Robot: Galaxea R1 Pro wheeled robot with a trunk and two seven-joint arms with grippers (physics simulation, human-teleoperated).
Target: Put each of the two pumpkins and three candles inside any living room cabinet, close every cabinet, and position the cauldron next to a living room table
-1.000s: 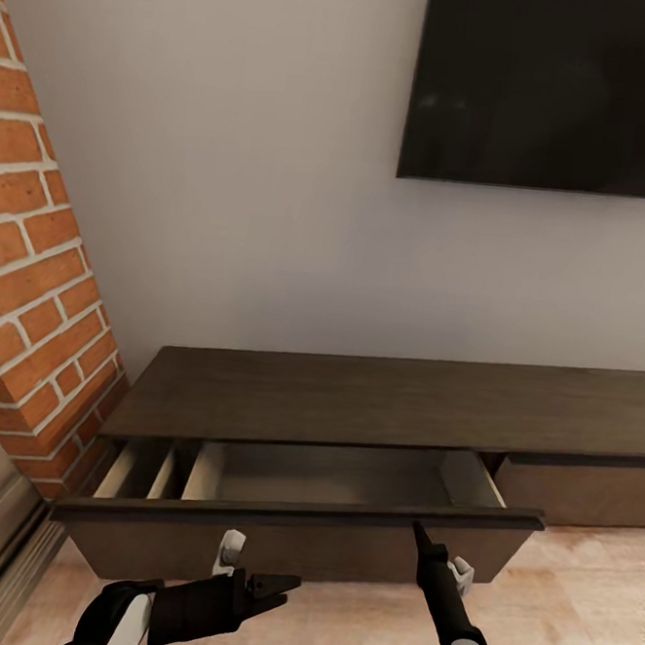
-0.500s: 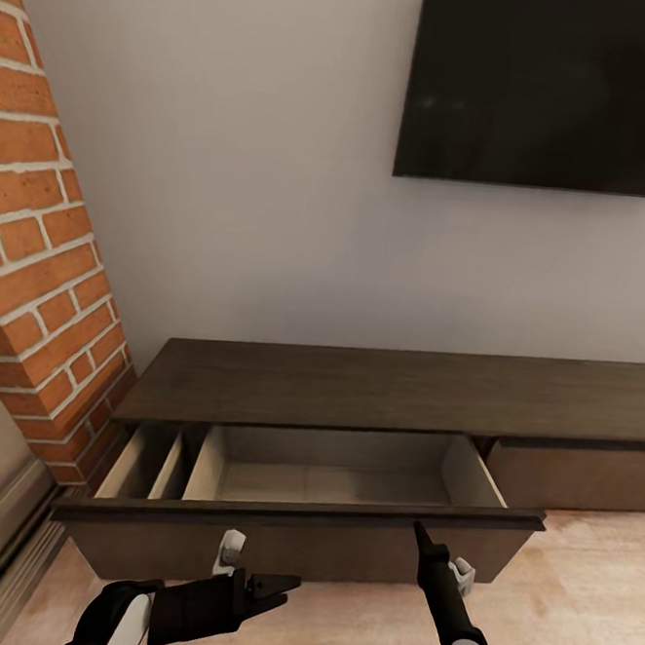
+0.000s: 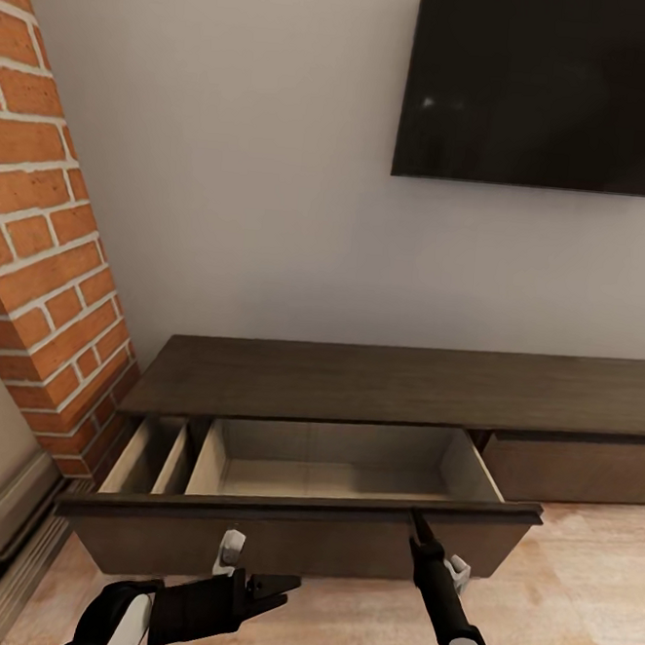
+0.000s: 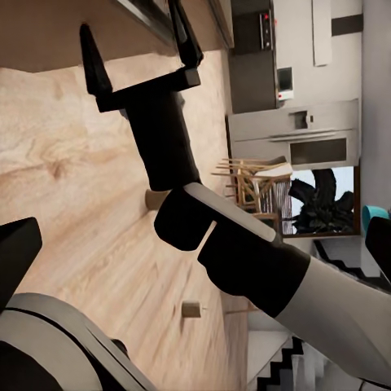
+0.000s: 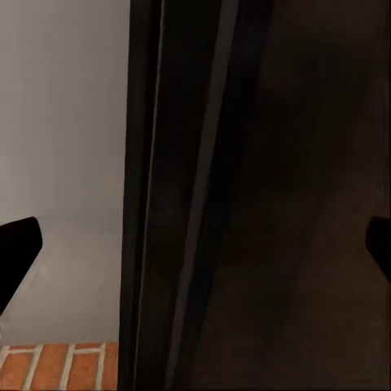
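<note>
1. Cabinet [image 3: 385,392]: one, low, dark brown, flat top, against the grey wall. Its left wide drawer [image 3: 294,530] is pulled out toward the robot; the inside looks pale and bare, with one narrow divided section at its brick-side end.
2. Brick column [image 3: 44,269]: one, just beside the cabinet's left end, touching or nearly so.
3. Left gripper [image 3: 275,590]: below the drawer front, over the wood floor [image 3: 572,599], apart from the drawer. Fingers point sideways toward the right arm; they look spread wide with nothing between them, though the head view is too small to be sure.
4. Right gripper [image 4: 138,49]: at the drawer front's top edge, toward the cabinet's right half. In the left wrist view its two fingers are spread wide and straddle the front panel's lip, not clamped on it. The right wrist view shows the dark panel [image 5: 269,195] close between two fingertips at the frame edges.
5. TV screen [image 3: 548,88]: one, black, on the wall above the cabinet's right part.
6. Candles: two small tan stubs [image 4: 191,309] on the floor in the left wrist view, behind the right arm, well apart from the cabinet.
</note>
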